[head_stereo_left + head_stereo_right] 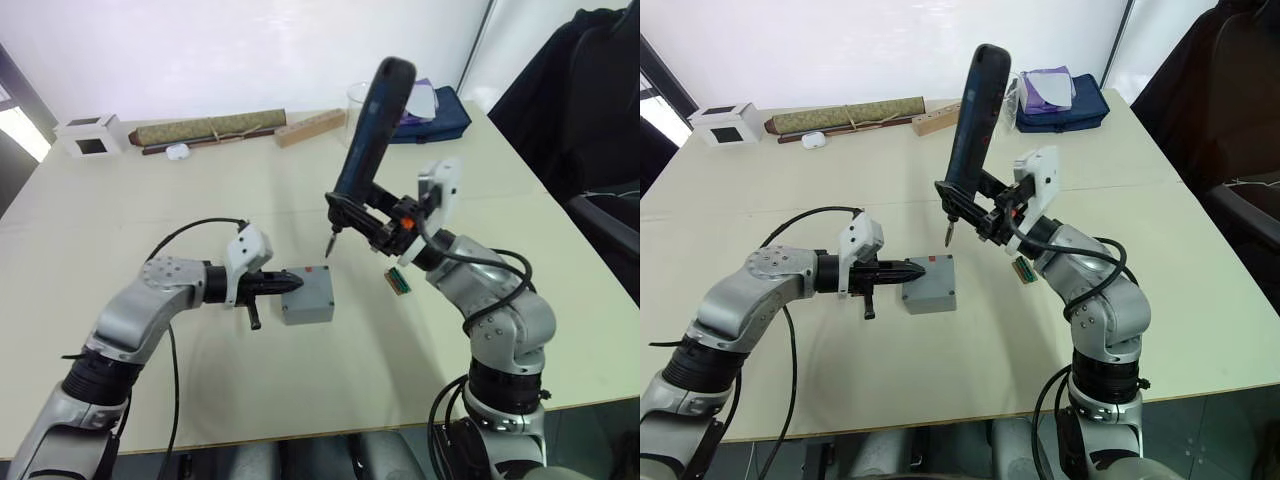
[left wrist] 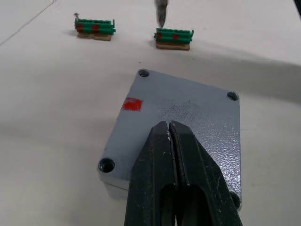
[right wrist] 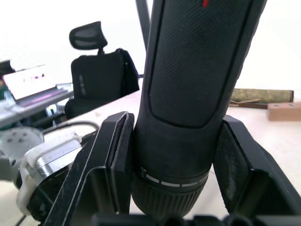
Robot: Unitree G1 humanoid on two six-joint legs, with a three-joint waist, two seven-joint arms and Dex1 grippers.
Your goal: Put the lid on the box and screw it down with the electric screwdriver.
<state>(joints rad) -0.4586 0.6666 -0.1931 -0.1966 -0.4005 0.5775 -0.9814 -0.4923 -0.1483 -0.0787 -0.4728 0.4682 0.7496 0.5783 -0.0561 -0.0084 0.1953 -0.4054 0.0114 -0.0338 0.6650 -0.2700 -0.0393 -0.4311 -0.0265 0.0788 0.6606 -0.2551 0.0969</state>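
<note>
On the beige table [image 1: 420,330], my right gripper [image 1: 365,207] clamps the dark blue pen-shaped electric screwdriver [image 1: 368,128], bit above the grey metal lid [image 2: 181,122] seated on its square box [image 1: 310,308]. My left gripper [image 2: 169,136], fingers closed, pins it; I should align the bit squarely over a corner hole.

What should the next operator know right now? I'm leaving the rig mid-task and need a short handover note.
Left gripper: fingers shut, tips pressing on the lid.
Right gripper: shut on the electric screwdriver, held tilted, bit down, its tip in the air above and beyond the box.
Done: lid sits on the box, corners lined up.
Left: the corner holes in the left wrist view look empty; no screw driven yet. Two green connector pieces lie to the right of the box.
</note>
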